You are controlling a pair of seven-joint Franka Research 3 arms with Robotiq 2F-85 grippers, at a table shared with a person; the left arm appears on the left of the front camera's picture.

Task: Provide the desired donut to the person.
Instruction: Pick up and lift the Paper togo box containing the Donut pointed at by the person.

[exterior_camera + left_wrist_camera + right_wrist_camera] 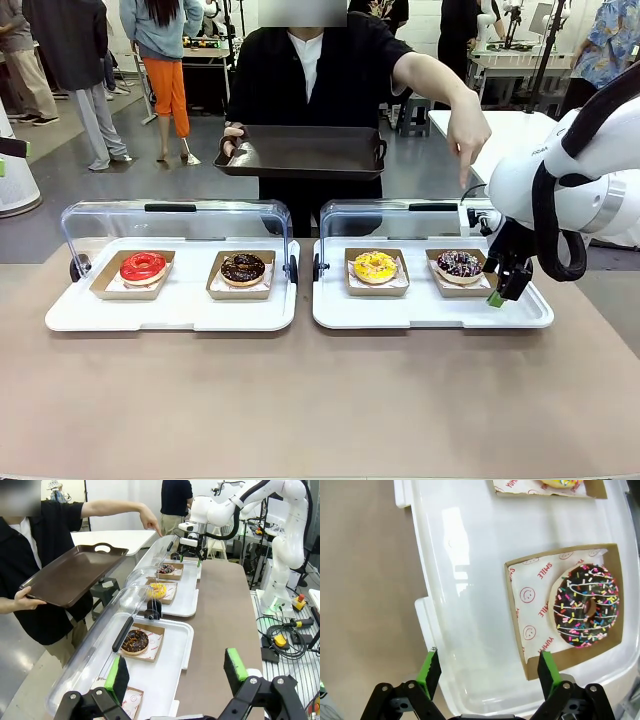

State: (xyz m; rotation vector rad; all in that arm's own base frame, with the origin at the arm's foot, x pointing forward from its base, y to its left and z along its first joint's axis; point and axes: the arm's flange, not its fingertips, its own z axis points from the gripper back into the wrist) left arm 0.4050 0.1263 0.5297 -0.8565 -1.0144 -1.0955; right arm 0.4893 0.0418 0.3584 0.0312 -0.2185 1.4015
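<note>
The brown bench (320,400) carries two white trays side by side. The person (320,70) stands at its far side, hidden from the hips down behind the trays' open clear lids. One hand (232,138) holds a dark serving tray (300,152), while the pointing hand (466,125) aims a finger down over the right white tray (430,312). The robot's right arm covers that tray's far right corner.

The left white tray (170,312) holds a red-glazed donut (143,267) and a chocolate donut (243,268). The right one holds a yellow donut (375,266) and, at its right end below the finger, the sprinkled donut (459,264). Each sits in an open cardboard box. Being round, the sprinkled donut (585,605) has no long axis; it lies flat, hole upward. In the right wrist view we see the yellow donut cut off by the top edge.

The right gripper (505,291) hangs just beside the sprinkled donut's box, jaws spread and empty (487,670). It does not touch the tray. The left gripper (177,672) likewise has its jaws wide apart, holding nothing.
</note>
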